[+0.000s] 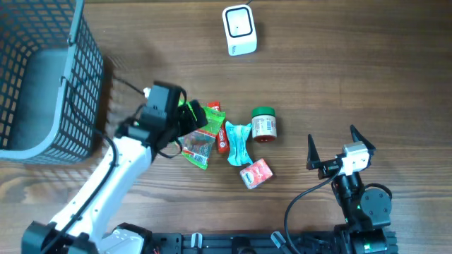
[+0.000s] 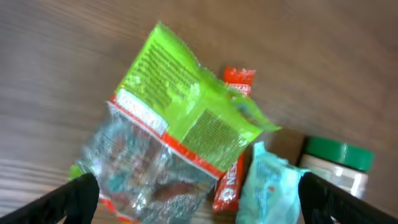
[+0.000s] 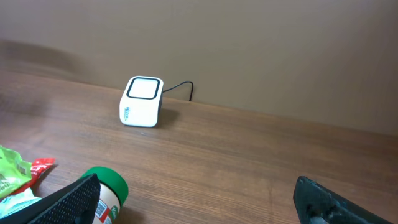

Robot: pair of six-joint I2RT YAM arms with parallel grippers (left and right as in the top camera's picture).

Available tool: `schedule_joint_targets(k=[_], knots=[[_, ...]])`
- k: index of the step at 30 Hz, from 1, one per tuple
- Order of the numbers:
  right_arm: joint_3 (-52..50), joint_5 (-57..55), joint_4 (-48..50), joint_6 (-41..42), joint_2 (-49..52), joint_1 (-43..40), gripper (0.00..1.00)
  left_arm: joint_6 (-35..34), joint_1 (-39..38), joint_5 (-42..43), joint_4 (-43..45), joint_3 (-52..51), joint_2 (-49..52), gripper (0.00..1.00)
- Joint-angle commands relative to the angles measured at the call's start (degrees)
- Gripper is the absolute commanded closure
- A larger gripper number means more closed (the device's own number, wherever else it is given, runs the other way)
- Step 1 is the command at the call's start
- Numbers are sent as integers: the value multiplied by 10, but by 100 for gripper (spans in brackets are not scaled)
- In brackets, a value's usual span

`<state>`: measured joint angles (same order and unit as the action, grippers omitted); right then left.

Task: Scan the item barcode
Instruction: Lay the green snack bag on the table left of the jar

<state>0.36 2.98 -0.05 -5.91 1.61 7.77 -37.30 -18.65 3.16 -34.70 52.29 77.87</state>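
Left pincer (image 2: 199,198) wide above green packet (image 2: 180,106)

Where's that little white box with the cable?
In the overhead view the white barcode scanner sits alone on the far side of the table, roughly centred, well beyond the green-lidded jar.

basket (image 1: 49,70): cut by top and left edges overhead | green packet (image 1: 201,144): left end hidden under left arm (image 1: 164,106) overhead, cut by left edge in right wrist view | jar (image 3: 111,186): lower part cut by bottom edge, right wrist view | barcode: too small to tell overhead | table (image 2: 37,74): blurred in left wrist view
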Motion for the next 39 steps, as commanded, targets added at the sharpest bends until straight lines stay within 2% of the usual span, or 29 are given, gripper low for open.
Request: schedule_joint_targets(k=[1,4,6,11,13,14,17,18,19,22,23,28,29,30,32,35,39], knots=[[-1,5,1,-5,-3,-1,0,71,33,-37,-48,75,-10,0],[-1,5,1,-5,-3,-1,0,75,60,-37,-42,81,-9,0],[-1,5,1,-5,-3,-1,0,106,70,-37,-45,81,-9,0],[-1,5,1,-5,-3,-1,0,114,69,-36,-117,79,-8,1],[-1,5,1,-5,-3,-1,0,114,69,-37,-141,75,6,19],[-1,5,1,-5,-3,-1,0,114,66,-33,-144,70,16,32],[-1,5,1,-5,-3,-1,0,114,48,-26,-133,45,42,47],[-1,5,1,-5,-3,-1,0,114,40,-26,-123,37,55,63],[-1,5,1,-5,-3,-1,0,114,29,-16,-121,36,67,96],[-1,5,1,-5,-3,-1,0,114,-5,52,-111,36,80,96],[-1,-5,2,-34,-3,-1,0,114,-11,52,-106,36,80,96],[-1,-3,2,-53,-3,-1,0,114,-11,35,-54,36,80,96],[-1,-3,2,-52,-3,-1,0,114,-9,32,-30,36,80,87],[-1,9,1,-45,-3,-1,1,114,-9,32,-10,36,80,68],[-1,31,3,23,-2,-1,0,114,-9,32,18,36,80,0],[-1,30,4,122,11,-1,0,114,-9,32,15,36,80,0],[29,31,-12,166,48,-1,0,114,-10,32,15,36,80,0]])
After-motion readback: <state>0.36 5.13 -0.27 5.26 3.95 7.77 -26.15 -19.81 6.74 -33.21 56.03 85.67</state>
